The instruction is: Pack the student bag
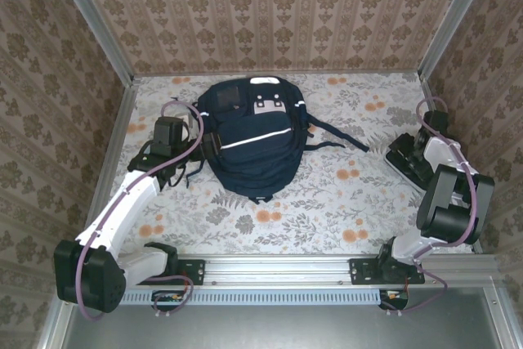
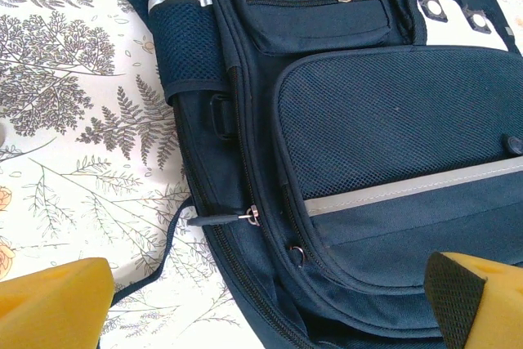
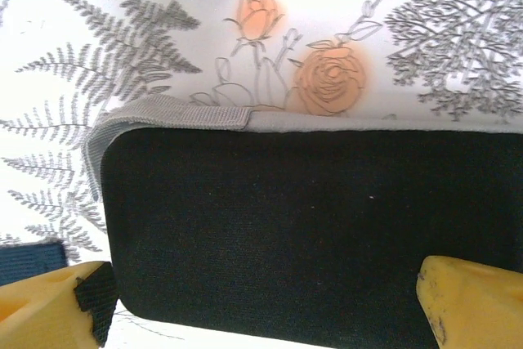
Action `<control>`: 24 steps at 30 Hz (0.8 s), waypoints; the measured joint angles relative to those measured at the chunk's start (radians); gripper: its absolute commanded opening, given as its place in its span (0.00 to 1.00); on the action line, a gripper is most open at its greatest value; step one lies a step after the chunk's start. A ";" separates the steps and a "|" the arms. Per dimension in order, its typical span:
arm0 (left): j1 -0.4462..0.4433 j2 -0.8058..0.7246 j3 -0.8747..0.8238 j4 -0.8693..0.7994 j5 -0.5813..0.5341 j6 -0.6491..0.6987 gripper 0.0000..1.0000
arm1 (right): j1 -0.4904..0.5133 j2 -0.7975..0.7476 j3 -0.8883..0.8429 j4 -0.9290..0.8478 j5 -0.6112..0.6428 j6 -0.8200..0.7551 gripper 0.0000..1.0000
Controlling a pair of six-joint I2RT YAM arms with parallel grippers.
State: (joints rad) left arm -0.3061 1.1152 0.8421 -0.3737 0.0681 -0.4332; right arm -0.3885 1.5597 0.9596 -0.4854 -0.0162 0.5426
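My bench (image 1: 327, 194) wears a white cloth printed with grey ferns and orange roses (image 3: 331, 79). Walls (image 1: 278, 14) papered in a brown damask pattern close it in on three sides, and metal posts (image 1: 91, 18) stand in the far corners. A metal rail (image 1: 286, 271) runs along the near edge. Towards the right side I see a flat black fabric case (image 3: 310, 226) lying on the cloth. It has grey binding (image 3: 167, 112) along one edge and a rounded corner.
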 measured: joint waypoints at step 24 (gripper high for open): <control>-0.051 0.040 0.001 0.030 0.050 -0.023 1.00 | 0.555 -0.033 0.031 0.068 -0.047 0.234 0.99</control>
State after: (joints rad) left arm -0.3573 1.1553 0.8429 -0.3439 0.1184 -0.4564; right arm 0.1661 1.5269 0.9909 -0.4179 -0.0628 0.7769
